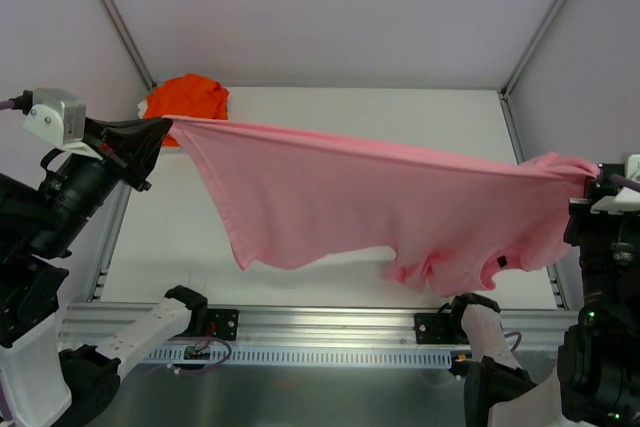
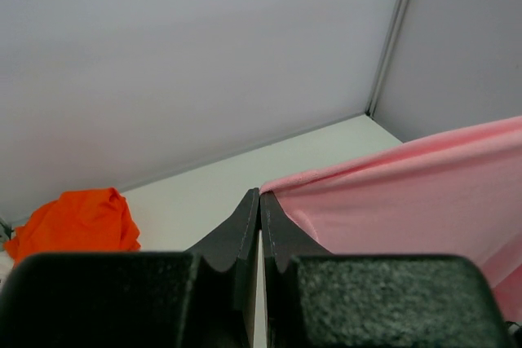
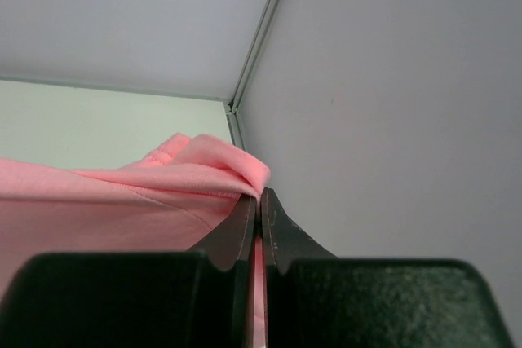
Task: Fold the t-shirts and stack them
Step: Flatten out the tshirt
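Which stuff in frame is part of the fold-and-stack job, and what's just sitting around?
In the job:
- pink t-shirt, stretched between the two arms
- orange t-shirt, bunched at the far left corner
- left gripper and right gripper, jaws shut on the pink one's ends

Just there:
- table
- metal rail along its near edge
- enclosure walls

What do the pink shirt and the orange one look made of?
The pink t-shirt looks like soft, matte knit cloth, perhaps cotton jersey: it sags and drapes in mid-air and has a stitched hem. The orange t-shirt looks like similar matte cloth, crumpled into soft folds; its weave is too small to tell.
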`<state>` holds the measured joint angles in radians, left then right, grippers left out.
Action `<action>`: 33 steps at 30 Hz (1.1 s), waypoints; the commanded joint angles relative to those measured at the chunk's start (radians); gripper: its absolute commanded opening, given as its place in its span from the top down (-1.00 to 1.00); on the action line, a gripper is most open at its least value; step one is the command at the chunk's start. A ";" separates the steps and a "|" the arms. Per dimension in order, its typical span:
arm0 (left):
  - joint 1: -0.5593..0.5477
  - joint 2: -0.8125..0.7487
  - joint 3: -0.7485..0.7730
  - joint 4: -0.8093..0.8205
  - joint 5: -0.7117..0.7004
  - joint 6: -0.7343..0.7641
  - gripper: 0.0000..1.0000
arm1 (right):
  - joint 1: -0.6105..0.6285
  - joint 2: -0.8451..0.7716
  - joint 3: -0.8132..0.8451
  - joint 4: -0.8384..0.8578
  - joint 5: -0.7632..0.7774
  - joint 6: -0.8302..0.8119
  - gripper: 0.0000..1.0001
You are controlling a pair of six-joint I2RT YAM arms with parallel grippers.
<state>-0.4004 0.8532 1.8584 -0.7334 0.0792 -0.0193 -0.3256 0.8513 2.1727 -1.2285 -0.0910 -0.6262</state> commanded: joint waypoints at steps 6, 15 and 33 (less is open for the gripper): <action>0.008 -0.012 0.093 -0.050 -0.081 -0.007 1.00 | 0.002 0.065 0.111 0.038 0.145 0.036 0.99; 0.009 -0.103 0.010 -0.075 -0.113 -0.012 1.00 | 0.002 0.040 -0.097 0.130 -0.021 0.240 0.99; 0.025 0.208 -0.416 0.364 -0.151 0.125 1.00 | 0.037 0.532 -0.194 0.247 -0.104 0.160 0.99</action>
<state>-0.3981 1.0828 1.4242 -0.5179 -0.0105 0.0536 -0.2974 1.3743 1.9739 -1.0492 -0.2462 -0.4244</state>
